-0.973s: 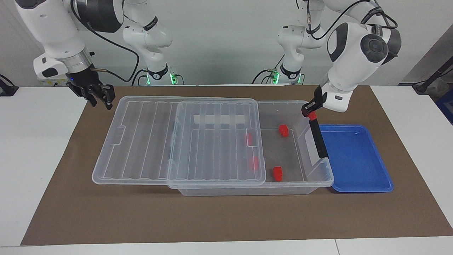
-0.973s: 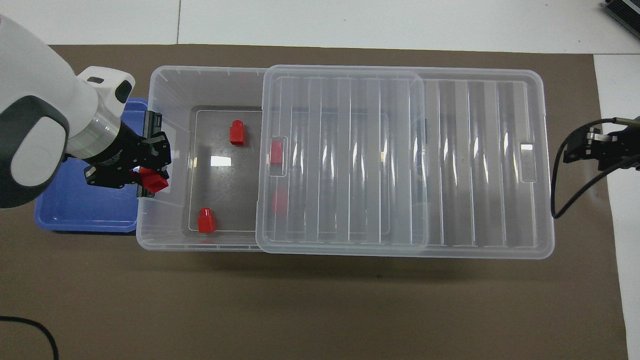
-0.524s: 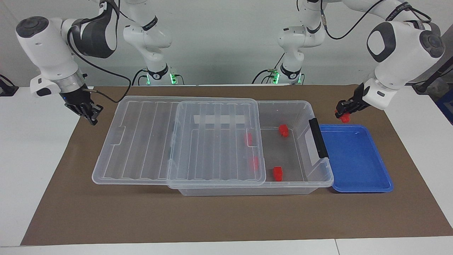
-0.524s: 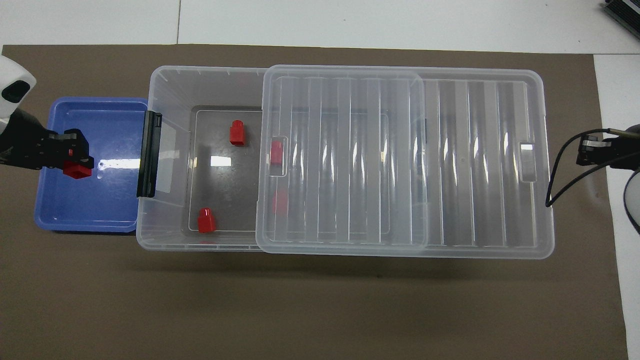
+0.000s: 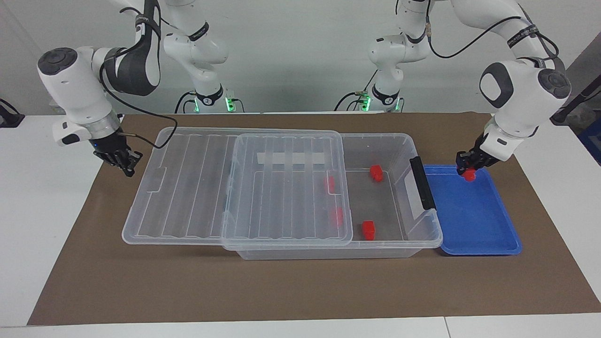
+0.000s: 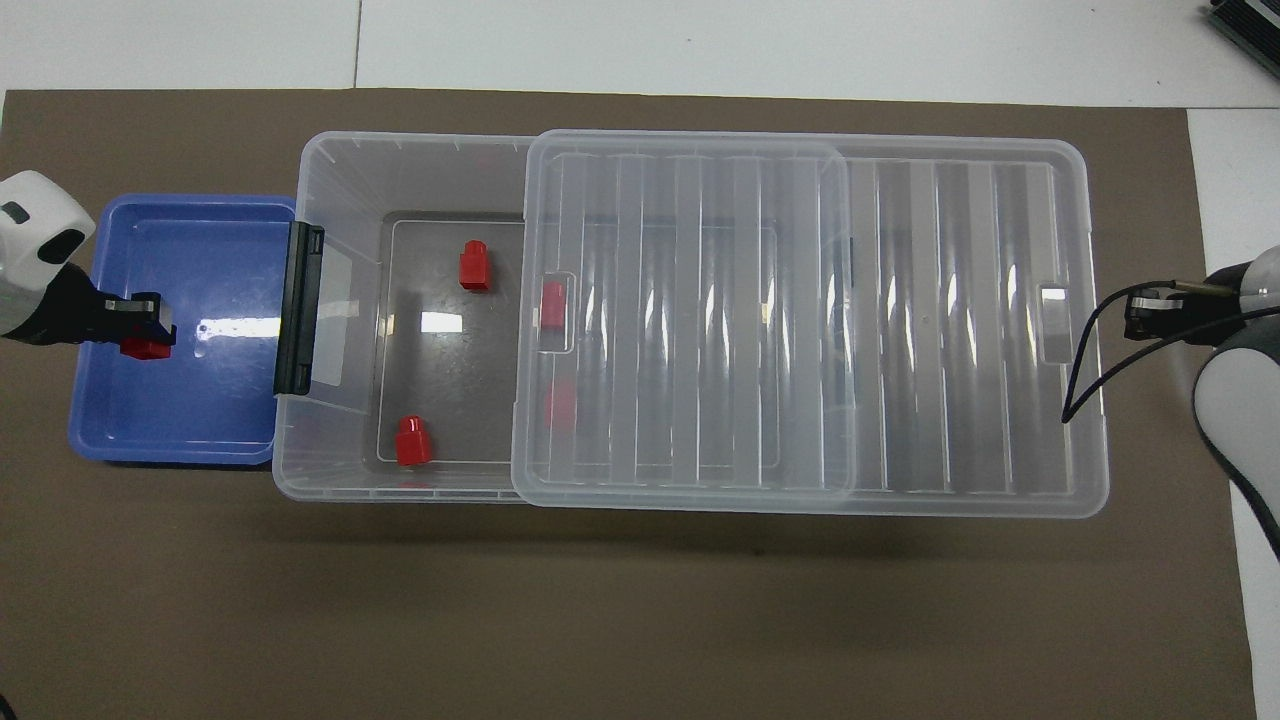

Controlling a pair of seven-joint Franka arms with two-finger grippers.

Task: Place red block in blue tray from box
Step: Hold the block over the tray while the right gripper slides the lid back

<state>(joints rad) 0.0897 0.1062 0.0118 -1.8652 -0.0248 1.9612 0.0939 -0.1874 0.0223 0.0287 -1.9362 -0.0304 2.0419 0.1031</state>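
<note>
Clamped on the red block (image 5: 469, 175), the left gripper (image 5: 467, 170) hangs low over the blue tray (image 5: 474, 220), above the middle of the tray's depth and a little toward the left arm's end of the table; whether the block touches the tray floor cannot be told. Its long axis and heading are too small to read. That tray sits just beside the box (image 5: 425, 241), by the black latch (image 5: 422, 183). Inside the box, two loose red blocks (image 5: 375, 172) (image 5: 368, 230) lie uncovered, and two more show through the slid-aside lid (image 5: 235, 188). No writing is legible; the white tape strip (image 5: 291, 158) is blank. At the lid's other end, the right gripper (image 5: 126, 162) moves in beside it, its fingers unreadable.
</note>
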